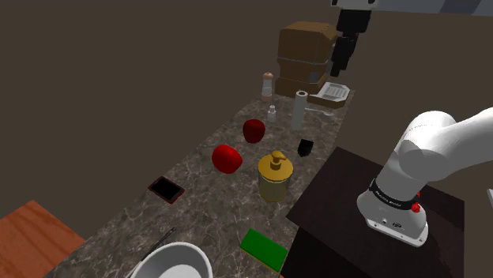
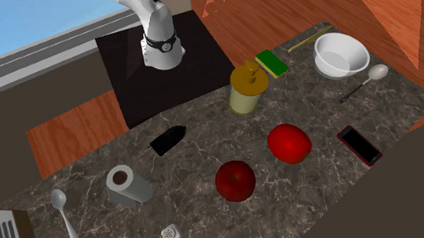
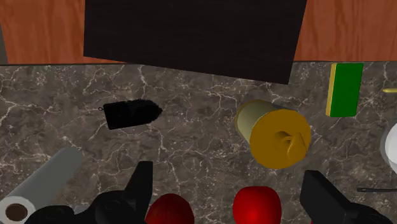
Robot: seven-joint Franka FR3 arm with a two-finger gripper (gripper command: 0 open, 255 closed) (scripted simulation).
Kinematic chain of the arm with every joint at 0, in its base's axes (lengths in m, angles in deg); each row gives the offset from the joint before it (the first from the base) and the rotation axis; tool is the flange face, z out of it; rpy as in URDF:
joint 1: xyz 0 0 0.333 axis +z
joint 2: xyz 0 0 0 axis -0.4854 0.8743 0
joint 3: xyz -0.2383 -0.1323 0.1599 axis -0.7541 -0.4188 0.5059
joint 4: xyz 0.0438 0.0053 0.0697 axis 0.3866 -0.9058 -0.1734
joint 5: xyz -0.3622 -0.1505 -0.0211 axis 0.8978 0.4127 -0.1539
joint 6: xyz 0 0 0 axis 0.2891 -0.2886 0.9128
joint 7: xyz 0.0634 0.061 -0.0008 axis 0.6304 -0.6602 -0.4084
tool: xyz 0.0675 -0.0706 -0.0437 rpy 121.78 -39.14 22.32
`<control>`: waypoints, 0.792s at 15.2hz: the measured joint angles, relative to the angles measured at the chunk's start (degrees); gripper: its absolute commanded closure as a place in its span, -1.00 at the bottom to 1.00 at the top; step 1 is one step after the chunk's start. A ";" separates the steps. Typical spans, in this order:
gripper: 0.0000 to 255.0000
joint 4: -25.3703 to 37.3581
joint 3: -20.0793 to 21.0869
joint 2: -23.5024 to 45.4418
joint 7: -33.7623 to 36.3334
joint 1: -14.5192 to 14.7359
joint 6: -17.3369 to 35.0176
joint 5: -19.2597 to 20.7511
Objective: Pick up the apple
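Note:
A dark red apple [image 1: 254, 130] [image 2: 235, 180] with a stem dimple rests on the marble counter [image 1: 205, 197], past the middle. A brighter red round fruit [image 1: 227, 158] [image 2: 289, 143] lies close beside it. My black gripper [image 1: 342, 65] hangs high above the counter's far end, well away from both. Seen from the wrist, the gripper [image 3: 231, 194] is open with nothing held. Far below, the apple [image 3: 168, 211] and the brighter fruit [image 3: 256, 207] show between the spread fingers.
A yellow soap dispenser [image 1: 275, 175], a small black object [image 1: 306, 146] and a paper roll [image 1: 299, 109] stand near the fruit. A green sponge [image 1: 264, 249], a white bowl [image 1: 175, 262] and a phone [image 1: 167, 189] lie nearer. Brown boxes [image 1: 304, 51] close the far end.

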 measured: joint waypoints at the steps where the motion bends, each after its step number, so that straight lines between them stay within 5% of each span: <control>1: -1.00 0.00 0.00 0.00 0.00 0.00 0.00 0.00; 12: -1.00 -11.94 -3.88 7.29 -10.03 2.36 26.30 1.15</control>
